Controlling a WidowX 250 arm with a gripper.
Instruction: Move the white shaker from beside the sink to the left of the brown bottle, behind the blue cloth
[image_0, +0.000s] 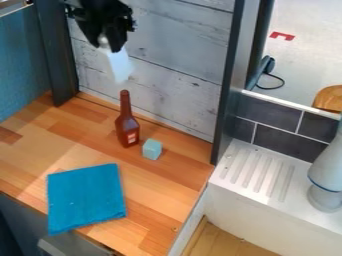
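In the camera view, the black gripper (109, 44) is grasping a pale, whitish block-like object (119, 65) by its upper end; the object hangs down at a tilt, and its exact kind is too blurred to tell. Behind them is a whitewashed plank wall (167, 50). Lower in the view than the gripper, a reddish-brown long-necked bottle (127, 126) with a small label stands upright on the butcher-block counter (40, 150). Its dark body does not let me tell whether it holds anything. Just beside the bottle, farther to the right of the gripper, is a light blue cube (152, 149). Well below the gripper in the view, a blue cloth (85, 197) lies flat near the counter's front edge. Well to the gripper's right and lower is a white sink (230, 210) with a grooved drainboard (257, 172); tan planks (234, 242) show between its walls. A gray faucet (327, 172) rises at the right edge.
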